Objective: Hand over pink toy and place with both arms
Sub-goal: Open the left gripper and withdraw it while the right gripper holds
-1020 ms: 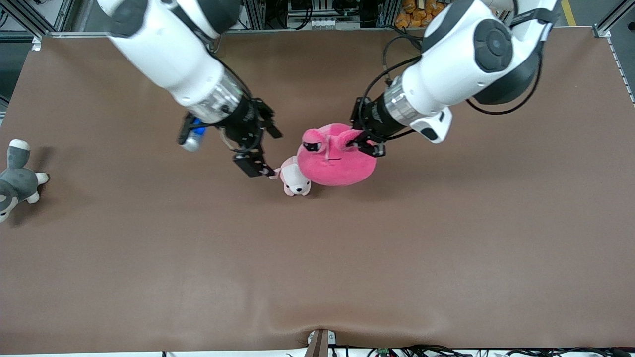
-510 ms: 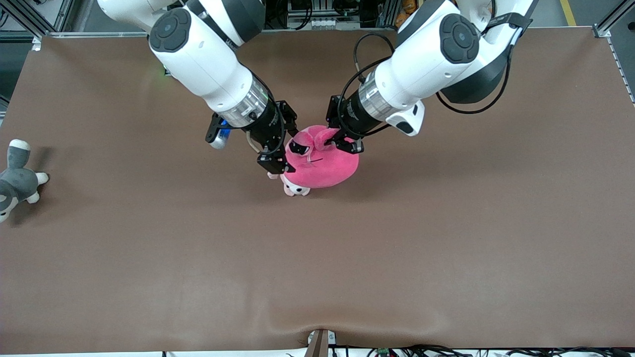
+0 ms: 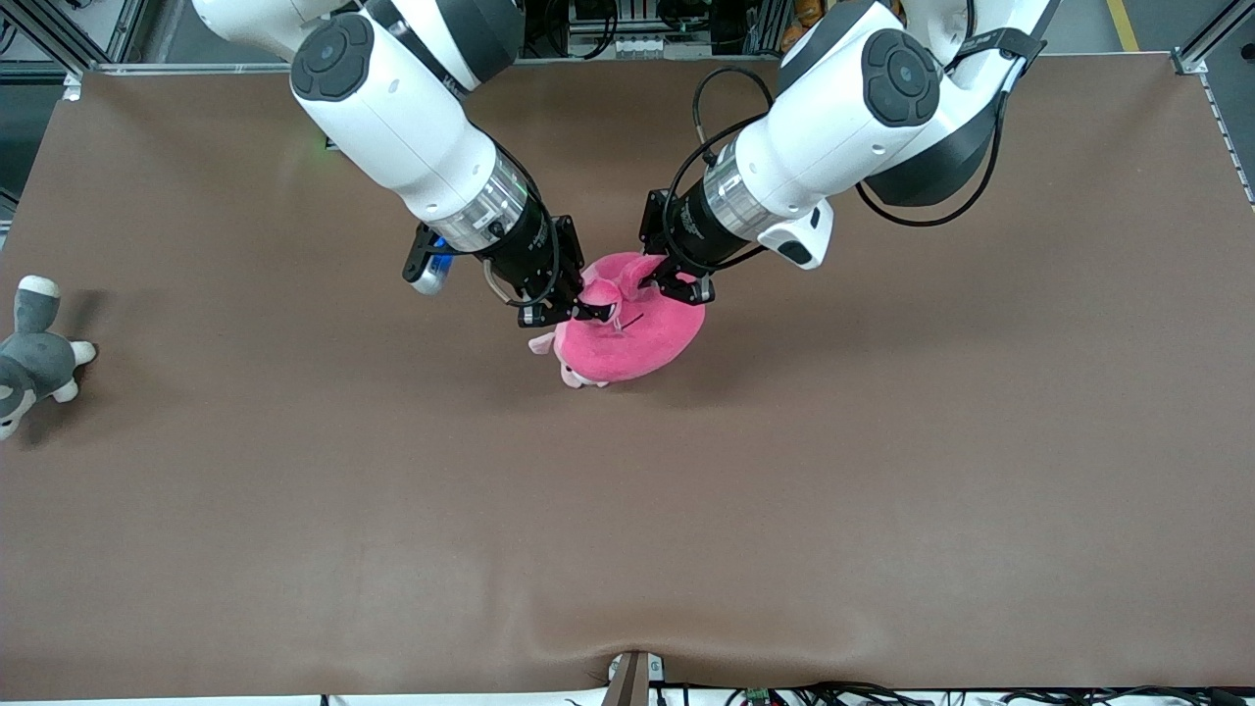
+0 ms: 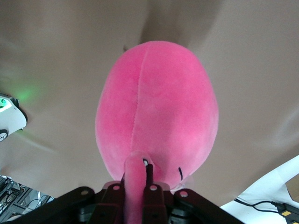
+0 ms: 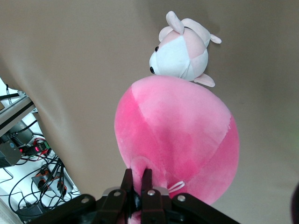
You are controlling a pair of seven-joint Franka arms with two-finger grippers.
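Your 2 arms meet over the middle of the brown tabletop, both clamped on the pink toy. The left hand, reaching in from the left arm's end, has its fingers pinched tight on 1 of the toy's small ears, which stands up between them in the left wrist view. The right hand, coming from the right arm's end, has its fingers closed narrowly on a fold of plush at the toy's face end, close to the dark eye. Between the 2 grips you see the round pink body hanging with its bulk toward the tabletop.

Directly under the toy lies a smaller pale pink-and-white plush puppy, mostly covered in the front view, where only an ear and its snout poke out at the toy's edge. Whether the toy rests on the puppy or clears it, you cannot tell from these views.

At the right arm's end of the tabletop, well apart from the rest, a grey-and-white plush dog lies at the edge.
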